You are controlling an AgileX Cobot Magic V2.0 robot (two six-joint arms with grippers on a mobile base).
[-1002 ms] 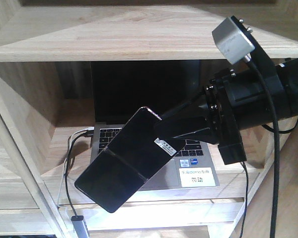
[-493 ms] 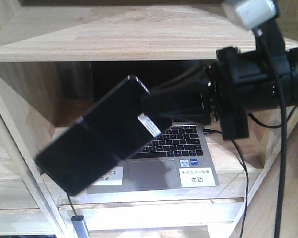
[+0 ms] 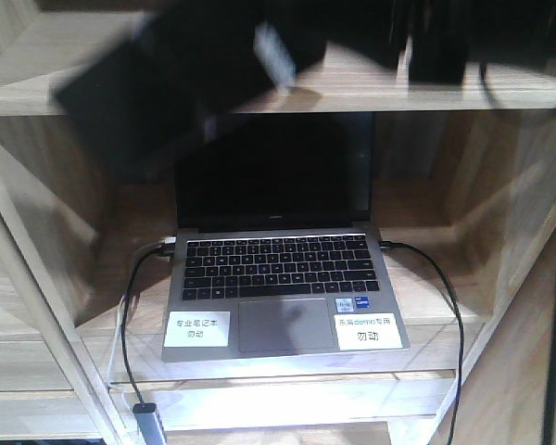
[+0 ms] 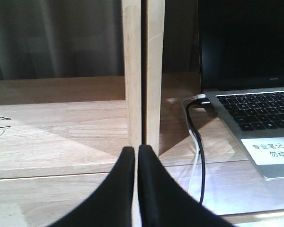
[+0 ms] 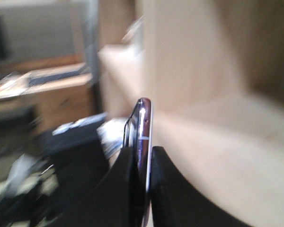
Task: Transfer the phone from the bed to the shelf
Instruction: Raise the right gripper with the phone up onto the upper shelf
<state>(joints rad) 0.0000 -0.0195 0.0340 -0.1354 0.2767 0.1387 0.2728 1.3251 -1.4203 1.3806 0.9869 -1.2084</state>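
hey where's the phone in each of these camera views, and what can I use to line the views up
Exterior front-facing: the phone is a blurred dark slab at the top left, in front of the shelf's upper board, above the laptop.
Left wrist-mounted: not in it; only the left gripper, shut and empty.
Right wrist-mounted: seen edge-on at centre, pinched in the right gripper.
Shared landmark: the pale-wood shelf; the laptop appears in the front and left wrist views.

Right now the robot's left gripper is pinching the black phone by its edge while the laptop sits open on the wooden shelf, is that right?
Not quite: the right gripper pinches the phone by its edge, as the right wrist view shows. The left gripper is shut with nothing between its fingers. The laptop does sit open on the wooden shelf.
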